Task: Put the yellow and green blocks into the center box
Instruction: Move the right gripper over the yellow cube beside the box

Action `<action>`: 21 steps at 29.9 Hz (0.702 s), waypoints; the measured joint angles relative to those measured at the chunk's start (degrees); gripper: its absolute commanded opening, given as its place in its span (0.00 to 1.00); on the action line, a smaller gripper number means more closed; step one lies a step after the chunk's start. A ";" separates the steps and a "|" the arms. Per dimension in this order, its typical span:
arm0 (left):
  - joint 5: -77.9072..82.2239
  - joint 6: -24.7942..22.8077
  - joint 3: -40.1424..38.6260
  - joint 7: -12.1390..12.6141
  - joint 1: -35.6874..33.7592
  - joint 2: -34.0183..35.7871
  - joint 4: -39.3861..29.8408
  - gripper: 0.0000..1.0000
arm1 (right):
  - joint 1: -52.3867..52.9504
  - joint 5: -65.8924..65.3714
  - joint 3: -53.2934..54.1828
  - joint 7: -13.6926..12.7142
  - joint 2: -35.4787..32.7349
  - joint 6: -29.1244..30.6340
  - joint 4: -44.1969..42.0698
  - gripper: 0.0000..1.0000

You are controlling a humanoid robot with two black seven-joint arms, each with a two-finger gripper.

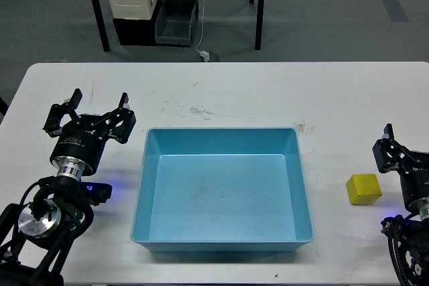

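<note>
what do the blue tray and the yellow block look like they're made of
Blue tray: likely moulded plastic, smooth with a soft sheen, rounded rim and sloped walls. Yellow block: matte and plain; could be foam, wood or plastic, unclear from here.

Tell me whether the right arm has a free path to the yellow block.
Probably yes: the yellow block sits on bare table just left of the right gripper, outside the blue tray, nothing between them.

Robotics lab, white worktable (221, 92), grey floor (322, 11), storage bins (175, 21) under a black-legged bench (258, 5)
</note>
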 measured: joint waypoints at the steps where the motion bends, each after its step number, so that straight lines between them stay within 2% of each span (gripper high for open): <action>1: 0.00 -0.12 0.02 -0.10 0.00 0.02 0.00 1.00 | 0.08 -0.56 -0.15 0.00 -0.05 0.11 -0.22 1.00; 6: 0.00 -0.36 0.13 -0.49 -0.01 0.16 0.00 1.00 | 0.42 -12.96 -0.08 0.19 -1.36 0.34 -2.08 1.00; 10: 0.00 -0.38 0.11 -0.52 -0.08 0.35 0.00 1.00 | 3.60 -35.39 0.31 0.42 -6.27 -0.57 -4.38 1.00; 14: 0.00 -0.39 0.11 -0.52 -0.09 0.39 0.28 1.00 | 10.34 -57.61 0.90 0.61 -10.80 -7.00 -5.38 1.00; 17: 0.00 -0.43 0.11 -0.53 -0.03 0.39 0.45 1.00 | 15.53 -73.45 -0.09 0.78 -16.59 -9.30 -5.46 1.00; 19: 0.00 -0.46 0.11 -0.53 -0.02 0.35 0.55 1.00 | 18.95 -85.07 -3.08 2.05 -22.44 -9.59 -5.50 1.00; 21: 0.01 -0.46 0.14 -0.52 0.00 0.32 0.65 1.00 | 21.74 -95.20 -8.26 5.51 -28.83 -9.47 -5.50 1.00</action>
